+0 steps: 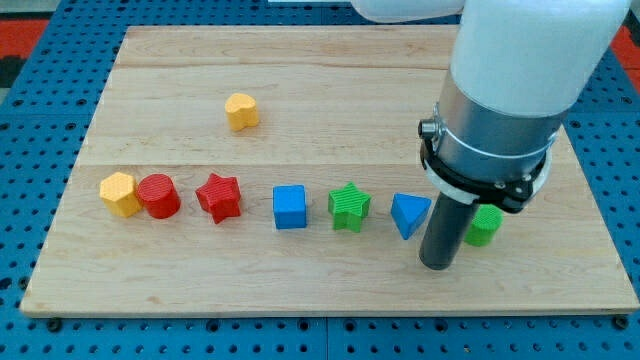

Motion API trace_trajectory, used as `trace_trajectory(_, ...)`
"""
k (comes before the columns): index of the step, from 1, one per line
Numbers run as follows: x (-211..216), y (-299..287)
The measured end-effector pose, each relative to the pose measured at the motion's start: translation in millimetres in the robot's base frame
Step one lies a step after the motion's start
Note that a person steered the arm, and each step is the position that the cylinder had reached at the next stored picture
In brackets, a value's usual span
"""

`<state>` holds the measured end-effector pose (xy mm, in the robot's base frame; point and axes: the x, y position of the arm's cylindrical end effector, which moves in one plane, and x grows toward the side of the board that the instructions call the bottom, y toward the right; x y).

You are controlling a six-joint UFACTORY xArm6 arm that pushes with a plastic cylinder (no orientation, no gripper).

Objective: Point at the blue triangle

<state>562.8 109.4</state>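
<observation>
The blue triangle [408,213] lies on the wooden board [330,110] toward the view's lower right, in a row of blocks. My tip [436,264] rests on the board just right of and below the triangle, very close to it; I cannot tell if they touch. The rod partly hides a green cylinder [486,224] right behind it.
Left of the triangle stand a green star [349,206], a blue cube [290,207], a red star [219,196], a red cylinder [158,195] and a yellow hexagon [120,193]. A yellow heart-like block [241,111] sits alone higher up. The arm's big body overhangs the upper right.
</observation>
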Motion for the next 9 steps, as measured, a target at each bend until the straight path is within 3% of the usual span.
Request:
trace_trajectory(1, -14.7, -1.3)
trace_trajectory(3, 8.3, -7.0)
trace_trajectory(4, 8.1, -31.2)
trace_trajectory(9, -8.8, -32.8)
